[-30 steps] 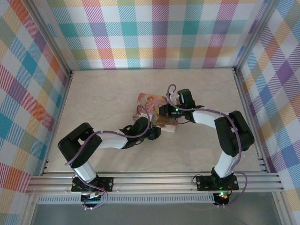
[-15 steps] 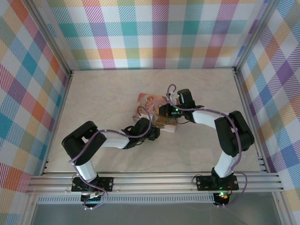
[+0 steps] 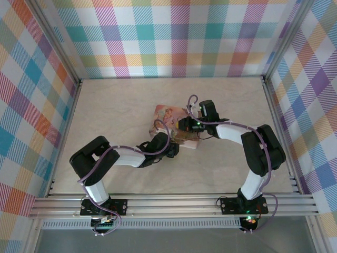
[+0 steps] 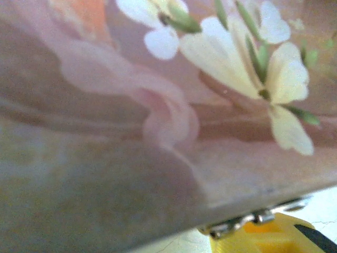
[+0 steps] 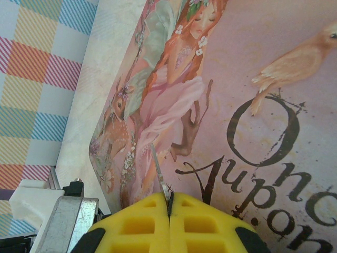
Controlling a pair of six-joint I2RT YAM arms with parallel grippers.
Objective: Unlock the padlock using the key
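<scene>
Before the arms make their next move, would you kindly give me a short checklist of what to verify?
1. Key clamped in the right gripper: ok, the yellow pads are shut on it.
2. Key tip sticks out past the pads: ok.
3. Pink tin lies flat on the table: ok.
4. Left gripper grips the tin: cannot tell; it is at the tin's near edge, and its wrist view is a blurred close-up of the tin.
5. Padlock keyhole lined up with the key: cannot tell.

Bright, even light; left wrist blurry.
</scene>
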